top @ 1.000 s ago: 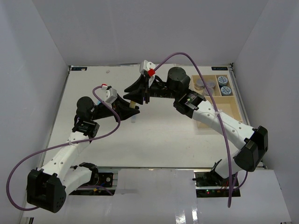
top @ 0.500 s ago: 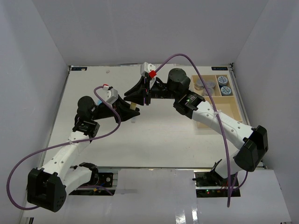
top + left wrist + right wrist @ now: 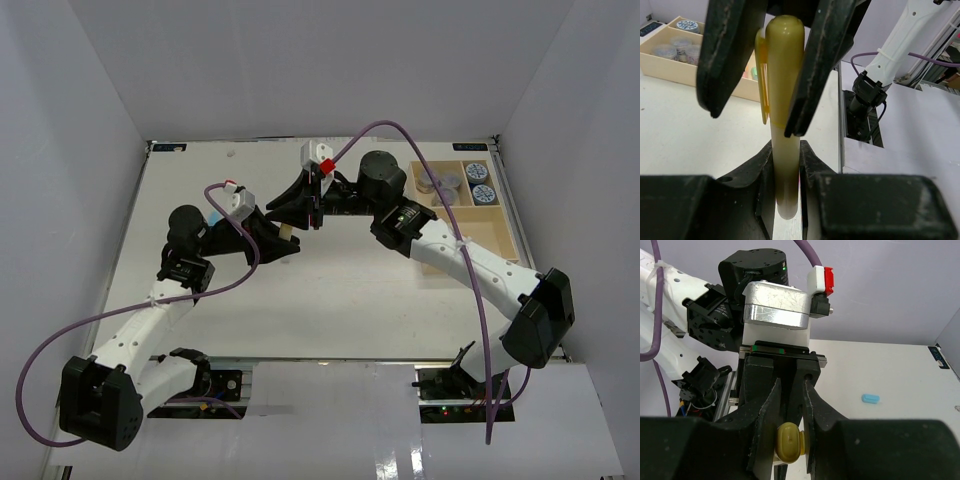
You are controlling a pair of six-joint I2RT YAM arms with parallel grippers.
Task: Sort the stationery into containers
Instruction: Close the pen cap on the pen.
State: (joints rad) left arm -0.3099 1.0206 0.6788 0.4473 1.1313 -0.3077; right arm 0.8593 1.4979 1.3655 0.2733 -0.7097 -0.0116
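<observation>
At the centre of the overhead view, above the white table [image 3: 330,290], a yellow marker [image 3: 783,125] is clamped from both ends: the left gripper [image 3: 786,172] squeezes its barrel while the right gripper [image 3: 790,440] pinches its capped end. Toward the upper right of that view sits the wooden tray [image 3: 495,215], with patterned and grey tape rolls [image 3: 482,193] in its top compartments. A small blue block [image 3: 870,398] lies alone on the table, right of centre in the right wrist view.

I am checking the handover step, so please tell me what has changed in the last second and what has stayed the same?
The right claw has closed on the cap end of the yellow marker, and the right arm drifted slightly toward the bottom of the overhead view. The left claw stays shut on the marker's lower end, so both now hold it. The wooden tray and its tape rolls have not moved.
</observation>
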